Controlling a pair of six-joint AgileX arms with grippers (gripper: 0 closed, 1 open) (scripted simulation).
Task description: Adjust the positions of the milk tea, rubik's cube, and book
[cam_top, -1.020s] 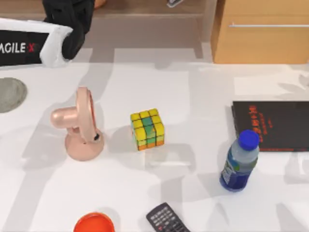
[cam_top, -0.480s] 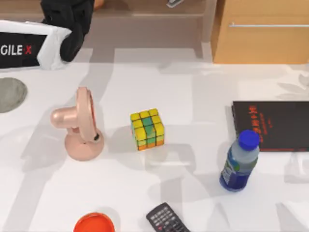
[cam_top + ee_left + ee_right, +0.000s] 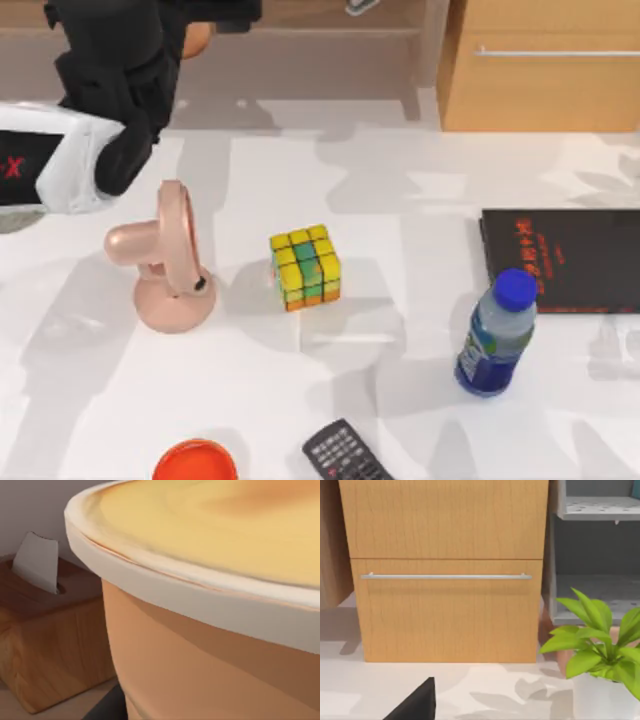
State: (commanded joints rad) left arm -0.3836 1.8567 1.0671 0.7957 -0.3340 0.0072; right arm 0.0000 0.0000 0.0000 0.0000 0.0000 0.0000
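The rubik's cube (image 3: 305,266), yellow, green and orange, sits on the white table near the middle. My left gripper (image 3: 170,45) hovers over the table's far left edge, behind the pink fan. It is shut on the milk tea (image 3: 197,38), a sliver of which peeks out beside the black fingers. In the left wrist view the milk tea (image 3: 210,630) looms very close, with its pale rim and peach-orange side. A dark part of my right gripper (image 3: 415,707) shows at the edge of the right wrist view, facing the cabinet. The book is in view.
A pink desk fan (image 3: 165,262) stands left of the cube. A blue bottle (image 3: 497,335) and a thin black book with red lettering (image 3: 565,260) are at the right. A remote (image 3: 345,455) and an orange-red disc (image 3: 195,463) lie at the front edge. A wooden cabinet (image 3: 540,70) and a potted plant (image 3: 600,645) stand at the back right.
My left arm has swung forward and to the left over the table's back edge, carrying the milk tea with it. Cube, fan, bottle and black book have not moved.
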